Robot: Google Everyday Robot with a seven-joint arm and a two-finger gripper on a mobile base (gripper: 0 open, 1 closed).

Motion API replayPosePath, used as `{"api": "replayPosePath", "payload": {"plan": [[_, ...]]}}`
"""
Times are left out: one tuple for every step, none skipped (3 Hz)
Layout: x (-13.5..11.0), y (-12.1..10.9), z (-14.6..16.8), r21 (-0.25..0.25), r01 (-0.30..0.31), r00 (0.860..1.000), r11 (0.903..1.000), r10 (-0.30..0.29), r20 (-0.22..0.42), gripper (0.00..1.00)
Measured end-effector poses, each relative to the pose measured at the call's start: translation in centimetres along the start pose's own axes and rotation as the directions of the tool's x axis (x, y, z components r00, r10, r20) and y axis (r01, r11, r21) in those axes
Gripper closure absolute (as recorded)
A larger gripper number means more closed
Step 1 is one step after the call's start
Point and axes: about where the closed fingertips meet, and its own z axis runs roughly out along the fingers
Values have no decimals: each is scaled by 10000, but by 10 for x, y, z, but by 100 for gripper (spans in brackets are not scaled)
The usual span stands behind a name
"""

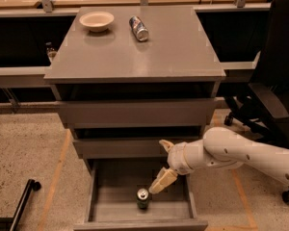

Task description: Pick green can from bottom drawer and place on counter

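**Gripper open beside can**

In the drawer (105, 200), the can (143, 199) stands upright, pull tab up, just below-left of your gripper (157, 167). Its jaws are spread wide and empty, likely angled to straddle it. Counter (183, 52): well above.

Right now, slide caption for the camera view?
The gripper, jaws open, hangs over the open bottom drawer beside the upright green can; counter above holds a bowl and a second can.
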Motion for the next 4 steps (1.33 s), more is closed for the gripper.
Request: {"api": "replayPosePath", "payload": {"plan": [[5, 2, 5, -93, -112, 9999, 9999, 112, 17, 0], [19, 3, 21, -9, -232, 9997, 9997, 232, -97, 0], [45, -3, 42, 64, -373, 9991, 9993, 374, -220, 0], [76, -11, 61, 20, -592, 9975, 9982, 592, -377, 0]]}}
